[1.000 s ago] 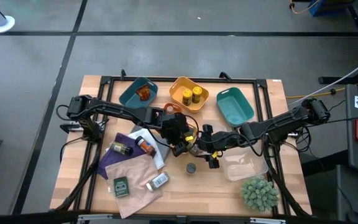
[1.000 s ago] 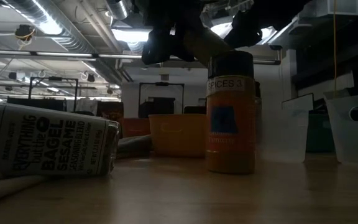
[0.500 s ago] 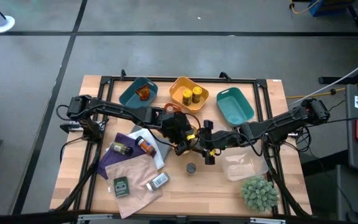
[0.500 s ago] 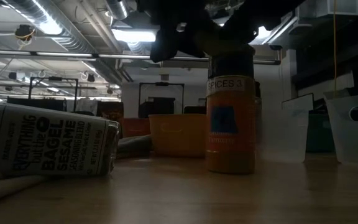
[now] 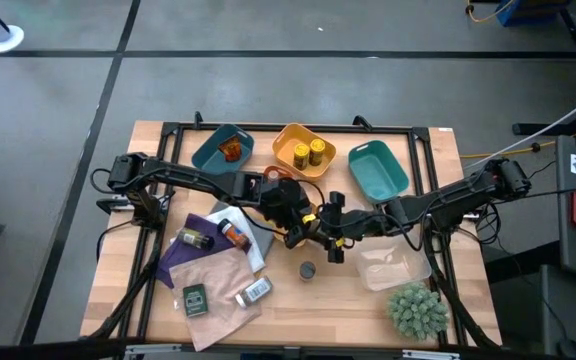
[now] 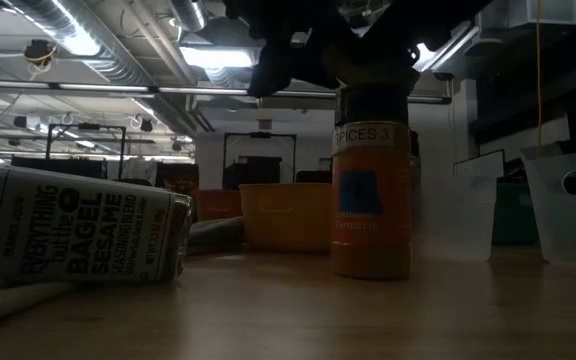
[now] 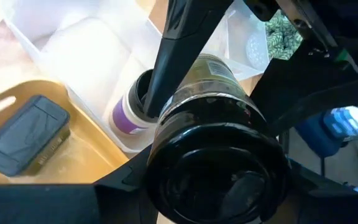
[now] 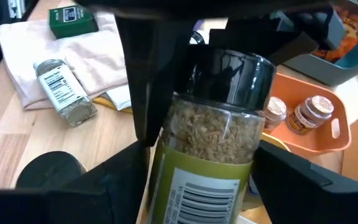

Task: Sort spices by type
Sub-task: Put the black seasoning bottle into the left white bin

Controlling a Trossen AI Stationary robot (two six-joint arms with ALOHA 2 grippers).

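Observation:
A herb jar (image 5: pixel 314 229) with a black lid, flaky filling and a green-yellow label hangs in the air at the table's middle between both grippers. My left gripper (image 5: pixel 297 227) is shut on its lid end (image 7: pixel 219 162). My right gripper (image 5: pixel 330 236) is open, with a finger on either side of the jar's body (image 8: pixel 216 137). A yellow jar (image 6: pixel 370 190) with a dark lid (image 5: pixel 308 270) stands upright on the wood just nearside of them. Other spices lie on the cloths at the near left: a green packet (image 5: pixel 196 300) and a grey-lidded jar (image 5: pixel 255 290). My left gripper pinches the herb jar at its black lid (image 7: pixel 166 171), one finger on each side, coming from the table's left. The jar is lifted clear and points away toward the right arm. My right gripper flanks the jar's body from the right; I cannot tell whether its fingers touch.
Along the far side stand a blue tray (image 5: pixel 211 155) with an amber jar, a yellow tray (image 5: pixel 290 135) with two yellow jars and a teal tray (image 5: pixel 376 170). A clear tray (image 5: pixel 393 268) and a spiky plant (image 5: pixel 416 310) sit near right. A bagel-seasoning jar (image 6: pixel 78 235) lies on its side.
My right gripper has moved slightly toward the far side; its fingers stand around the jar's body. The left gripper and the jar have moved slightly up and to the right.

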